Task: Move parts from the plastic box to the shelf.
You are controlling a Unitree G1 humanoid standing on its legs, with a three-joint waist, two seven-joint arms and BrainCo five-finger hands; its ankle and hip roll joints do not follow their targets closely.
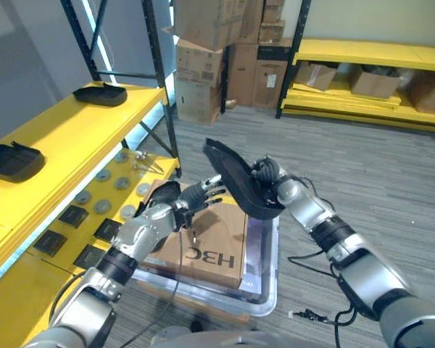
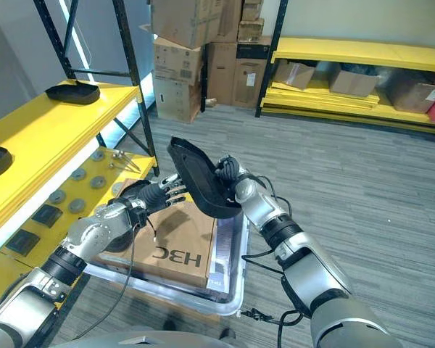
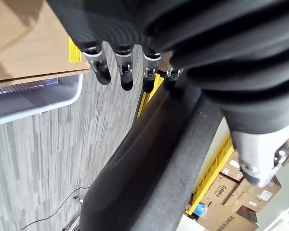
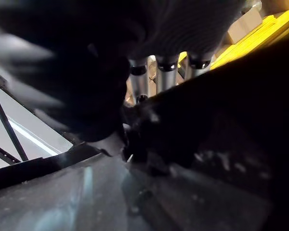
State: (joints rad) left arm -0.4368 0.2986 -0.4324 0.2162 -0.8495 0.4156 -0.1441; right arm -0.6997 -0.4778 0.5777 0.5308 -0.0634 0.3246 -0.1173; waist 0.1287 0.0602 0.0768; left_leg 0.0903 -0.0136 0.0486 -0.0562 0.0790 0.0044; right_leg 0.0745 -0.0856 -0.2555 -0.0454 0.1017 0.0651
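Note:
A black moulded part [image 1: 234,176] hangs tilted above the clear plastic box [image 1: 267,288]. My right hand [image 1: 271,180] is shut on its right side, fingers [image 4: 166,73] curled over the part's edge [image 4: 216,139]. Coming from the left, my left hand [image 1: 194,196] reaches to the part's lower left edge with its fingers [image 3: 126,72] straight and open; the part [image 3: 149,163] runs just past their tips. A cardboard box [image 1: 212,250] lies inside the plastic box. Two similar black parts [image 1: 100,93] [image 1: 10,159] rest on the yellow upper shelf [image 1: 65,141] at the left.
The lower yellow shelf [image 1: 148,168] carries several grey discs [image 1: 101,206] and flat black squares [image 1: 74,215]. Dark shelf posts [image 1: 159,80] stand beside the box. Stacked cardboard boxes [image 1: 203,58] and another yellow rack [image 1: 370,54] lie beyond on the grey carpet.

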